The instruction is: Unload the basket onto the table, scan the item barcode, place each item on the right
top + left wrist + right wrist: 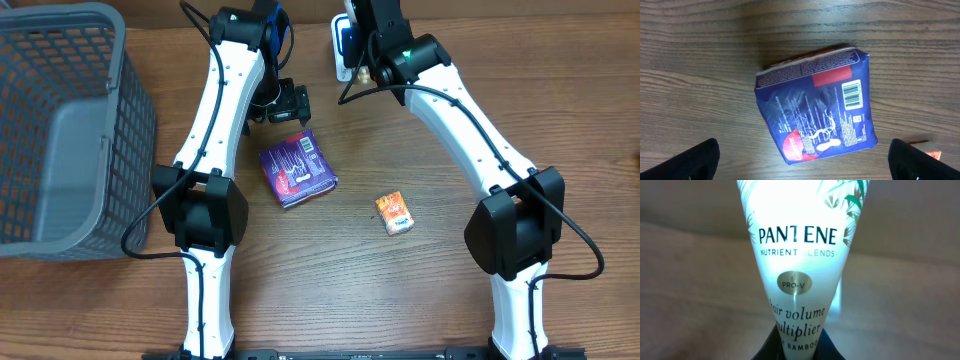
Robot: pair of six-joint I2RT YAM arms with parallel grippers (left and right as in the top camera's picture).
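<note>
Gripping Pantene tube (pixel 799 280), R jaws need its barcode turned twd likely scanner (pixel 342 50); L jaws open over blue pack (pixel 815 107).

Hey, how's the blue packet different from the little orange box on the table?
The blue packet is larger than the orange box. The packet is a soft wrapper in dark blue with red; the box is a small stiff carton in orange. The packet shows a barcode face up; none is visible on the box. Both lie flat on the wooden table, ungripped.
</note>
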